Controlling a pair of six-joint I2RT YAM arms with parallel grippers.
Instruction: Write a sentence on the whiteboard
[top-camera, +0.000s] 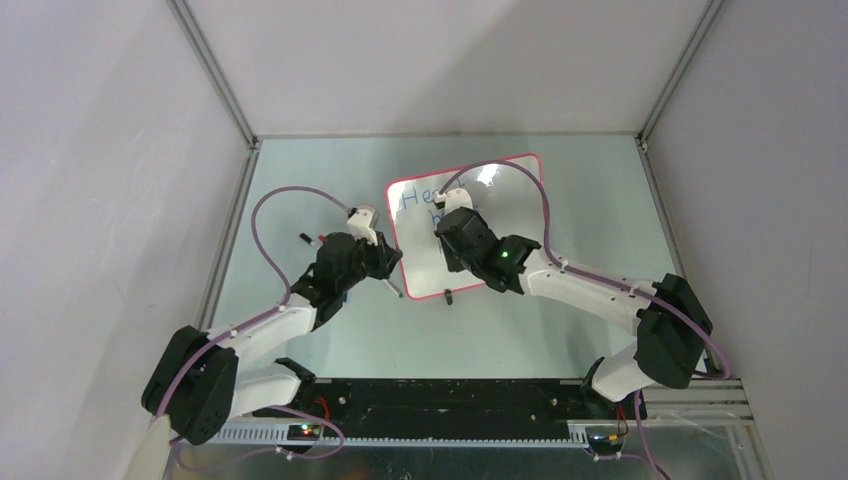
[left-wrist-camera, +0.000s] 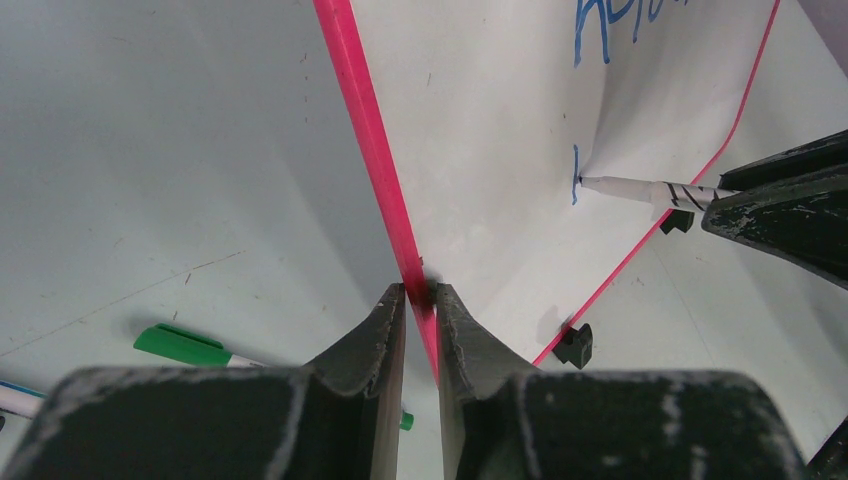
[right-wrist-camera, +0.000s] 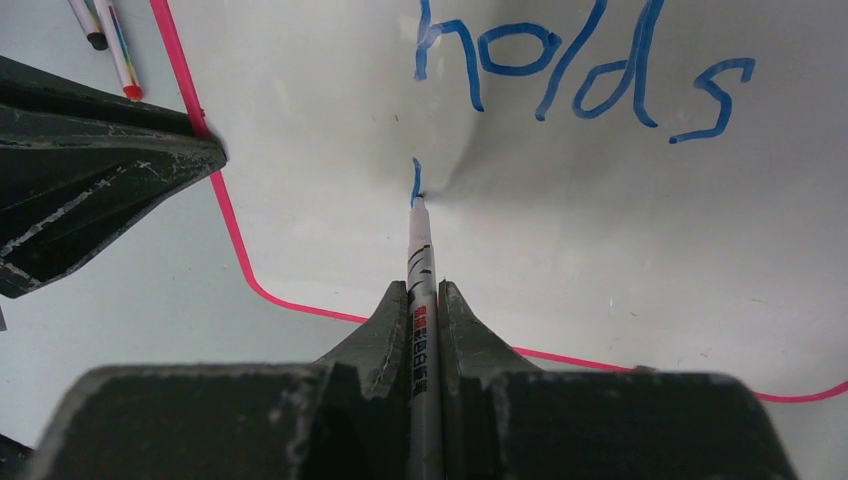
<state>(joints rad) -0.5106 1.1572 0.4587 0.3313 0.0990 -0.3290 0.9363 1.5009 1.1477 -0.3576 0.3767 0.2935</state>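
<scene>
While it rests on the pale green desk, the small glossy whiteboard with a thin red frame is steadied by one arm and written on by the other.
Set at mid-desk between the two arms, the board is judged light, slick-faced and apt to slide or bow under pen pressure, so its rim is the place to be gripped; the left end effector is clamped on the red frame edge. The right end effector is closed on a slim white marker, judged light and slippery and best pinched mid-barrel. Its tip is pressed to the board under the blue handwritten sentence, where "holds" can be read above a short new stroke.
</scene>
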